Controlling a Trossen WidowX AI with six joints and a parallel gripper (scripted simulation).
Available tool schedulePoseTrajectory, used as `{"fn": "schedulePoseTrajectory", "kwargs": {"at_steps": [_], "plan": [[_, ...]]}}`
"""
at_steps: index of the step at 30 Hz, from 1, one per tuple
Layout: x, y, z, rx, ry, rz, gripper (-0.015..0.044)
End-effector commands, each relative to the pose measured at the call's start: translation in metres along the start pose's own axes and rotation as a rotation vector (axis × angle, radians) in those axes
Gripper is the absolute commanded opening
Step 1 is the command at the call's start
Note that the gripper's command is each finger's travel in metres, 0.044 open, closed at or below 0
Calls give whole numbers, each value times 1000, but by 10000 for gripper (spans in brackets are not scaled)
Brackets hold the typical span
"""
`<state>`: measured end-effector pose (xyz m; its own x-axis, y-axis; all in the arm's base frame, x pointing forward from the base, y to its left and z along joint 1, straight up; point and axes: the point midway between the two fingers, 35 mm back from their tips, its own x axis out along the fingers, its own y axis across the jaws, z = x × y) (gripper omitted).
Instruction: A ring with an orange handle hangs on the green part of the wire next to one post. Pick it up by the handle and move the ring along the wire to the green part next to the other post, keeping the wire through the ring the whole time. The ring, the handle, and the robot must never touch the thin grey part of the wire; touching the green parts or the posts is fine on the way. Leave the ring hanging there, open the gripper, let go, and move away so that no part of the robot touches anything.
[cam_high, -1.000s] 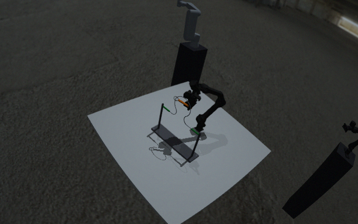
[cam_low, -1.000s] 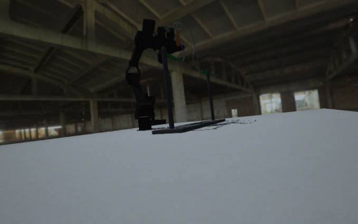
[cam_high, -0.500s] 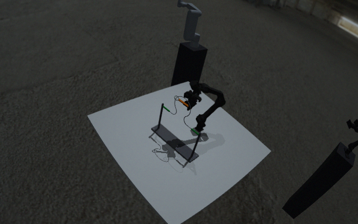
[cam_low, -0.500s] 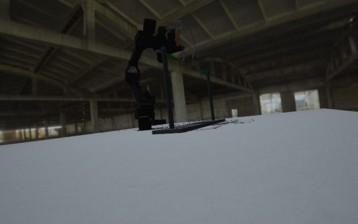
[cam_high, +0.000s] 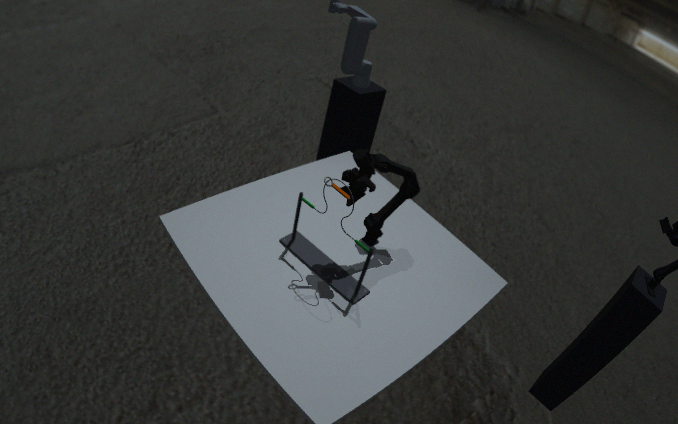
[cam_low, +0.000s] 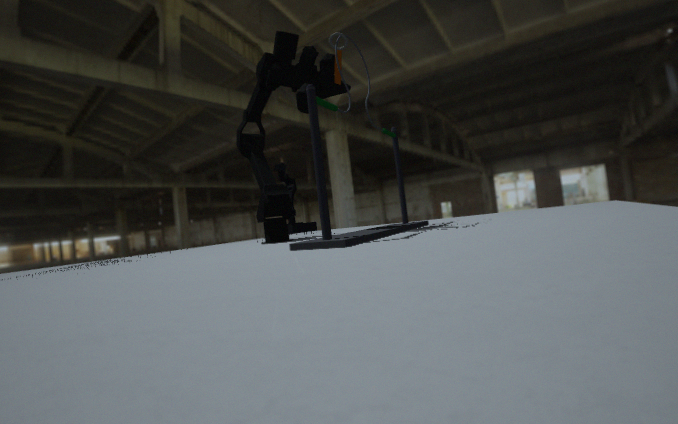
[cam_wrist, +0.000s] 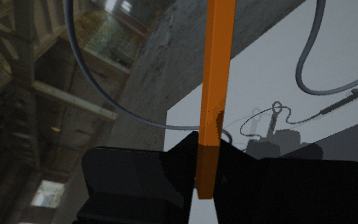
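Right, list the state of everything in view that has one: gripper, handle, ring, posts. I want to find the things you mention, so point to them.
Gripper (cam_high: 348, 197) (cam_low: 341, 90) (cam_wrist: 201, 137): shut on the orange handle.
Orange handle (cam_high: 340, 191) (cam_low: 338, 67) (cam_wrist: 217, 75): held at its lower end, upright in the exterior view.
Ring (cam_high: 324, 181) (cam_low: 330, 41): up by the wire's high part; contact unclear.
Posts: both standing on the base.

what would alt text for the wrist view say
A black end effector grips a long orange handle pointing up past the frame's top edge, while thin grey curved wire passes close by, over a pale surface with shadows.
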<state>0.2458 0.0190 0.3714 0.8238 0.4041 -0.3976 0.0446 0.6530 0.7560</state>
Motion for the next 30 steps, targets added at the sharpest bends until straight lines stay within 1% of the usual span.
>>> {"fn": "schedulePoseTrajectory", "kwargs": {"at_steps": [1,30], "plan": [[-2,2,2,-41,-12,-14,-150],[-1,-5,3,-310,-51,-171,-150]]}}
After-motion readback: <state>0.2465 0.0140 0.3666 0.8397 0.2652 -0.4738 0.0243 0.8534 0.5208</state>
